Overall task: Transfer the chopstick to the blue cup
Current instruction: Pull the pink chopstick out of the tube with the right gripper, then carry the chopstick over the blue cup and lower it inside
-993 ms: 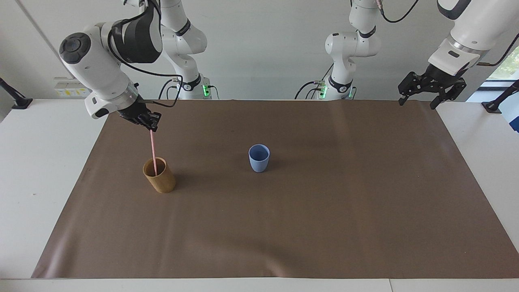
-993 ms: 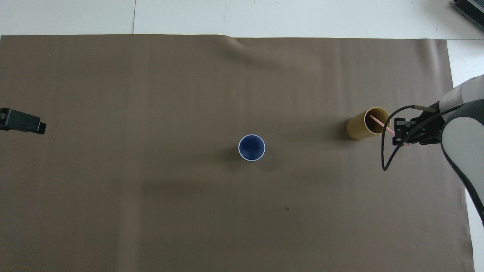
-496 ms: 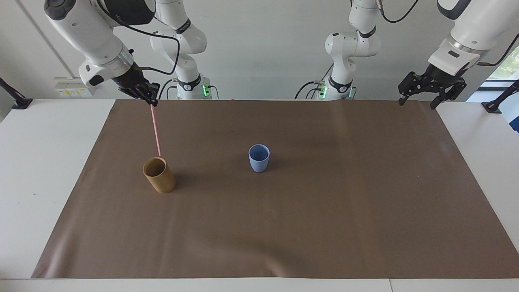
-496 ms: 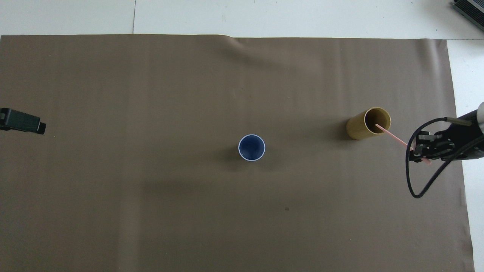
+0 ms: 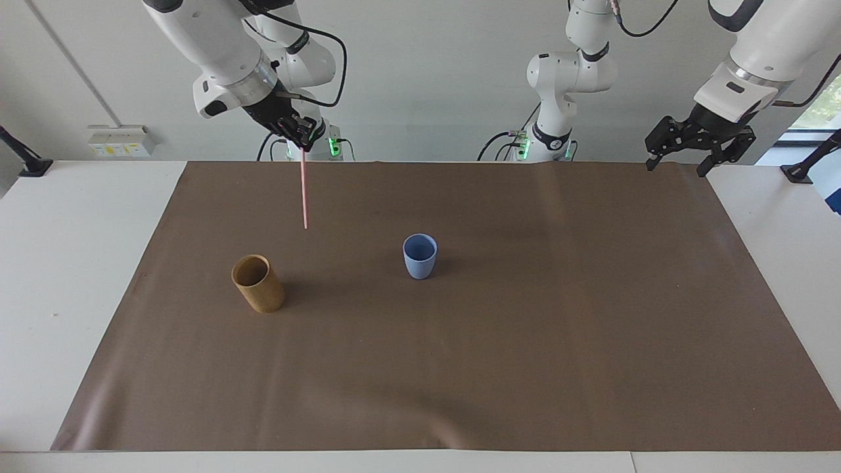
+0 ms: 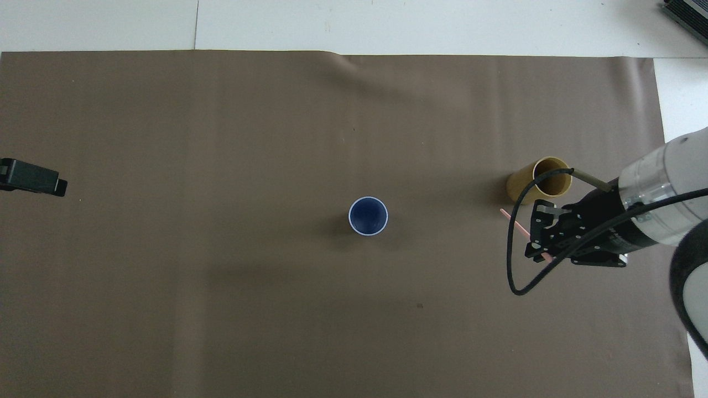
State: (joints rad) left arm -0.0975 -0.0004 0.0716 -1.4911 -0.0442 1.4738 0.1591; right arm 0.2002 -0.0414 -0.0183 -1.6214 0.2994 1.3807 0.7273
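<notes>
- Pinching the chopstick (image 5: 304,190) by its top, the right gripper (image 5: 301,140) hangs over the mat between tan cup (image 5: 257,283) and blue cup (image 5: 420,255).
- Left gripper (image 5: 677,163) waits, fingers spread.

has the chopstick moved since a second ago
Yes. The chopstick, gripped by the right tool, has come up out of the tan cup and now hangs over the mat between that cup and the blue cup.

Pale pink chopstick (image 5: 304,190) showing against plain dull brown mat (image 5: 525,361), light-blue cup (image 5: 419,256) showing a darker blue inside, tan-brown cup (image 5: 258,284) sitting unpatterned, white tabletop (image 5: 66,263) framing the mat, black end effectors on glossy white arms
</notes>
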